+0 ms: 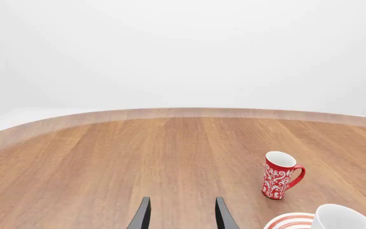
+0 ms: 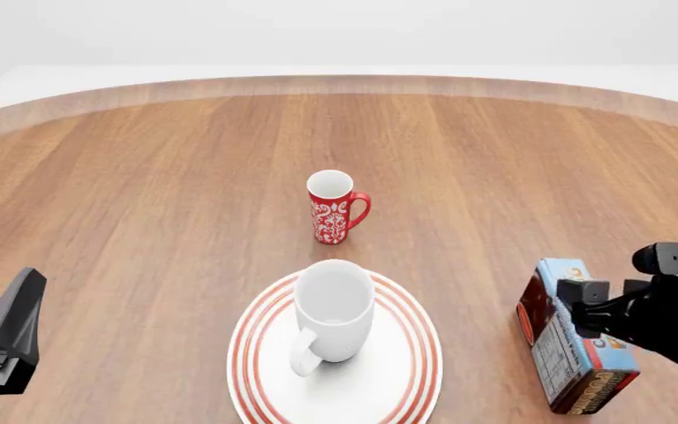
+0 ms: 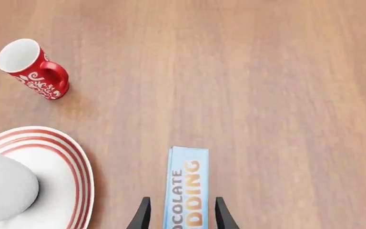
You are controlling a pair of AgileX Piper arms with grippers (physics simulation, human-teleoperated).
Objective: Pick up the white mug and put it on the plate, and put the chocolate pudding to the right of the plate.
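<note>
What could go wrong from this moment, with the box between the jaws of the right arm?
1. The chocolate pudding stands on a narrow edge, right of the plate. It may tip over when the right gripper lets go or pulls back.
2. A tipping box could fall toward the plate and the white mug, since the gap between them looks modest.

Choc pudding (image 3: 187, 188) cut by frame edge.

Mug (image 2: 335, 309) upright on plate (image 2: 408, 371), near table (image 2: 151, 194) front edge. Red mug (image 2: 333, 208) just behind plate, apart. Pudding (image 2: 575, 349) right of plate, not touching, on its edge.
</note>
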